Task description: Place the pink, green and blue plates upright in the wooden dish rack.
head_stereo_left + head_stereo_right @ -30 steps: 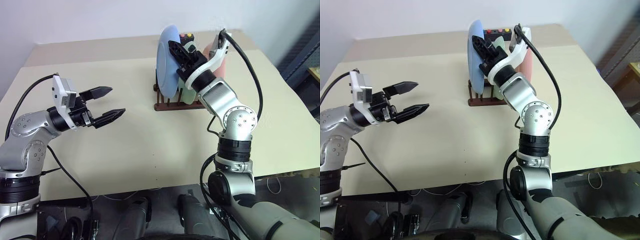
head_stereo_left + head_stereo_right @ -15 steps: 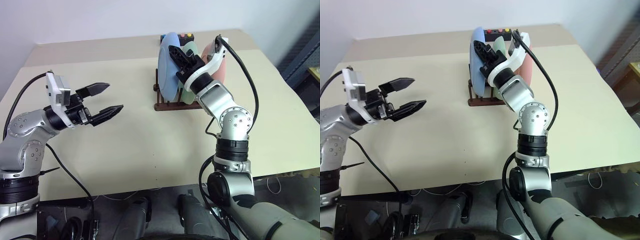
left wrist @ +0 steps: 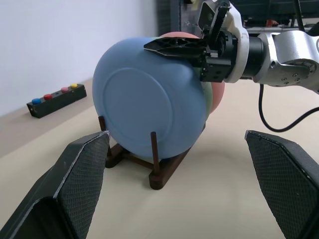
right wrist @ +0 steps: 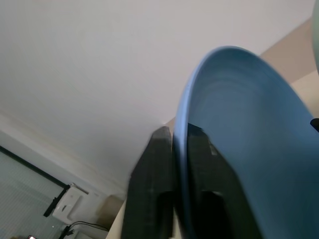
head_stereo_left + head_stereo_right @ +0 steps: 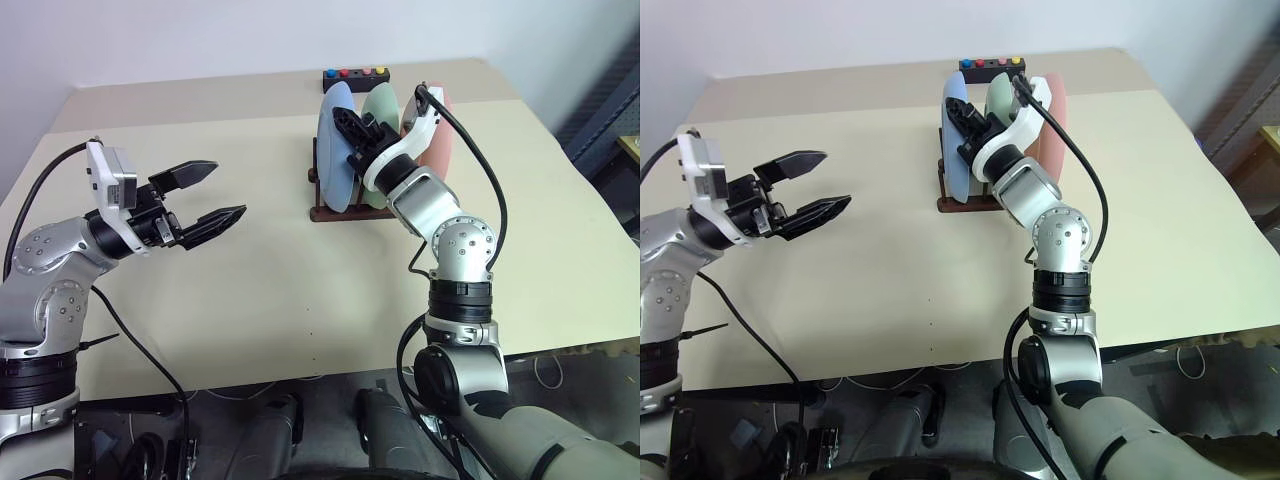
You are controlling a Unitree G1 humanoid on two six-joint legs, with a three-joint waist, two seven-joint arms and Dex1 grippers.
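Blue plate (image 5: pixel 334 150) lowered into rack (image 5: pixel 340 209), right hand (image 5: pixel 352 140) astride its rim; three plates upright; left hand (image 5: pixel 212 195) open.

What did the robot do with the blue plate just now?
The right gripper lowered the blue plate into the wooden rack, beside the green plate and pink plate. Its fingers are still around the rim. The left gripper stayed open, away from the rack.
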